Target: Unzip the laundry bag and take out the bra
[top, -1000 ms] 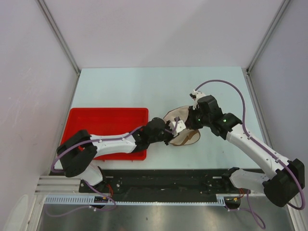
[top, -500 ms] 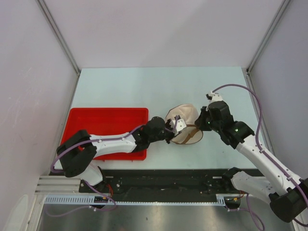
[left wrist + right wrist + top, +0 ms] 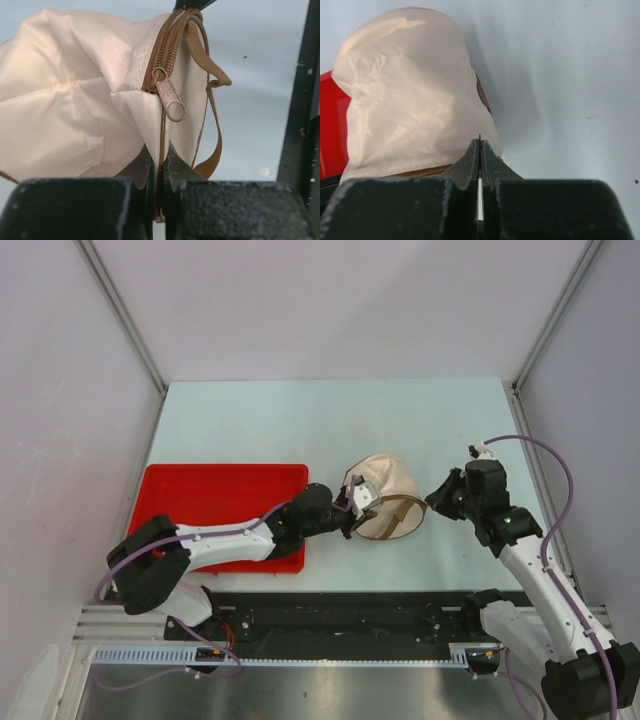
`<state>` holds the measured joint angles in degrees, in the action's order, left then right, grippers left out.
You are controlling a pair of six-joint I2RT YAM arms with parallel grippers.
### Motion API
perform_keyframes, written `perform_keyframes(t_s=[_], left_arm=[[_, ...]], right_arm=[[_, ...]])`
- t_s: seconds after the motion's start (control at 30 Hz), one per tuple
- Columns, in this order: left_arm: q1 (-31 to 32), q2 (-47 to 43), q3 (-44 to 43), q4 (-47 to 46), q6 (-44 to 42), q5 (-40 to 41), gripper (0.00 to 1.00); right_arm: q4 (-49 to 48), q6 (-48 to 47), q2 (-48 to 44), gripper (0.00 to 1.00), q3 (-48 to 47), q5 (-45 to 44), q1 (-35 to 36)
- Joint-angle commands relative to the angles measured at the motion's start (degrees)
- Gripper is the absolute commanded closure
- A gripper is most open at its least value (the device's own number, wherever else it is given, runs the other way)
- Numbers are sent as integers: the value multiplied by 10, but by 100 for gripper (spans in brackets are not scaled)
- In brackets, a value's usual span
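fingertips (image 3: 142,170) of the left gripper (image 3: 157,156) are pressed nearly together, with only the brown-edged seam of the laundry bag (image 3: 75,115) pinched between them; the cream fabric bulges up and to the left of the grip. just above the pinch a metal zipper pull (image 3: 170,99) hangs free from the brown zipper track, and a brown strap (image 3: 216,127) loops down on the right side. the right gripper (image 3: 479,147) is closed tight as well, its tips set at the bag's lower edge beside the zipper teeth, with a thin brownish sliver caught between them that looks like part of the bag's trim. from above, the bag lies on the pale table (image 3: 300,420) between the two grippers, just right of the red tray (image 3: 220,502), the left gripper at its near-left side and the right gripper at its right end, where a brown line of trim runs toward the tips.
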<state>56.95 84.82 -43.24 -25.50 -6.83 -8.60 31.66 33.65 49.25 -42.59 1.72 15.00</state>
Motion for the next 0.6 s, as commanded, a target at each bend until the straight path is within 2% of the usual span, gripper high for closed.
perform_keyframes(t_s=[0.0, 0.03, 0.07, 0.1, 0.13, 0.23, 0.37, 0.4, 0.57], left_arm=[[-19, -38, 47, -106, 65, -40, 100], [-19, -34, 59, -119, 86, -52, 90], [-19, -23, 58, -122, 105, -69, 73], [-19, -17, 53, -107, 111, -74, 16], [-19, -12, 33, -88, 119, -69, 2], [-19, -20, 2, -31, 108, -53, 0], [-19, -62, -38, 27, 27, -26, 0], [-19, -68, -53, 72, 14, -24, 0], [-18, -61, -172, 177, -5, -1, 0]], right_arm=[[-33, -4, -21, 100, -2, -7, -17], [-34, -1, -23, 100, -9, -7, -14], [-34, 0, -23, 100, -14, -8, -9], [-34, 1, -21, 100, -16, -10, 1], [-36, 0, -20, 100, -23, -12, 6], [-39, -13, -12, 100, -29, -14, 26], [-41, -33, -17, 100, -46, -17, 46], [-38, -35, -17, 100, -50, -17, 49], [-34, -31, -20, 100, -61, -17, 63]])
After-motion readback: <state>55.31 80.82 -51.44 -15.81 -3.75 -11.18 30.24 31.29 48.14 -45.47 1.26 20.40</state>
